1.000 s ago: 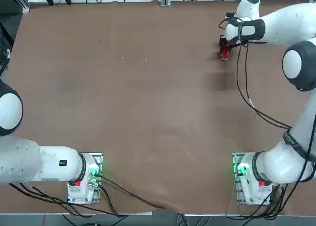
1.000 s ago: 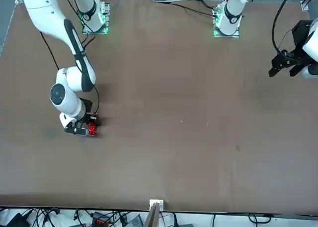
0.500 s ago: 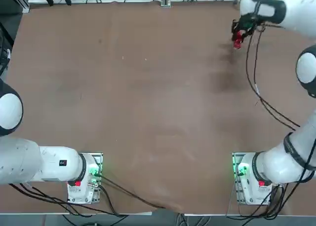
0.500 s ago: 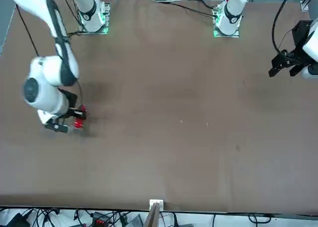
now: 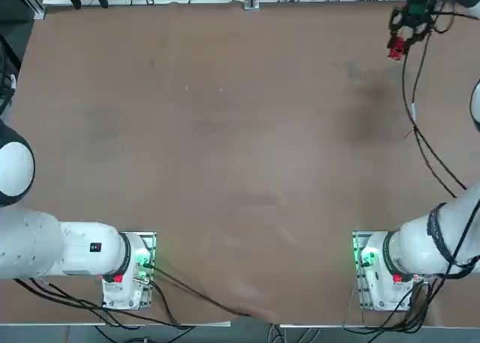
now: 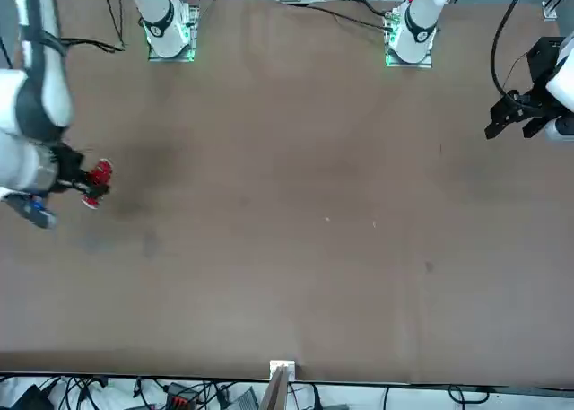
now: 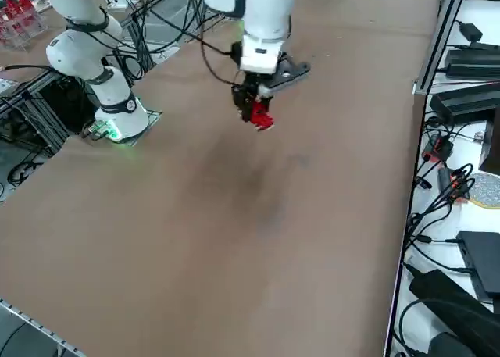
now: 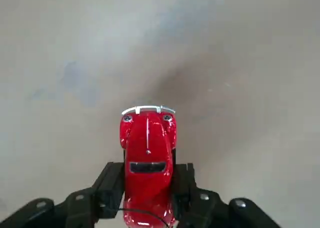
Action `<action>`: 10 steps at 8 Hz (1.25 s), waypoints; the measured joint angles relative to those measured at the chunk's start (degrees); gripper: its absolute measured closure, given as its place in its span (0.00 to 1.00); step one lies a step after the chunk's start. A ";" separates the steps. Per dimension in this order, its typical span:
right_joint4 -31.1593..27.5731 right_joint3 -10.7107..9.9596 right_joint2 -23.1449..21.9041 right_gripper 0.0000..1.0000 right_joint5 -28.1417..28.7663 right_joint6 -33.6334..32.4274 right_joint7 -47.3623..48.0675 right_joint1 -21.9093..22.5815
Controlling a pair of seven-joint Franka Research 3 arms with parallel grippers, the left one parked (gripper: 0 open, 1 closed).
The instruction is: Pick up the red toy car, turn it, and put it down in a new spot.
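The red toy car (image 8: 147, 158) hangs well above the brown table, clamped between the black fingers (image 8: 111, 183) of my right gripper (image 8: 148, 180). The wrist view shows its silver bumper end pointing away from the fingers. From overhead the car (image 5: 396, 50) and right gripper (image 5: 405, 29) are high over the table's far right corner. The front view has the car (image 6: 97, 178) at the left edge, and the right side view shows the car (image 7: 260, 117) dangling below the gripper (image 7: 248, 103), with a soft shadow on the table underneath.
The brown table (image 5: 225, 148) is bare apart from the two white arm bases (image 5: 379, 272) near its front edge. Black cables (image 5: 420, 133) trail from my right arm. Power bricks and leads (image 7: 469, 99) lie beyond the table's far edge.
My right gripper has lifted the red toy car off the table and carried it up and toward the far right corner. It has stayed shut on the car throughout.
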 joint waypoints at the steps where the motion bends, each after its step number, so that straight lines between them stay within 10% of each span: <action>1: 0.02 -0.05 1.13 0.48 0.02 2.48 4.77 -3.44; 5: 10.13 -0.11 14.34 0.48 0.02 15.86 27.29 -13.41; 10: 27.02 -0.46 34.56 0.48 0.04 26.76 29.95 -20.33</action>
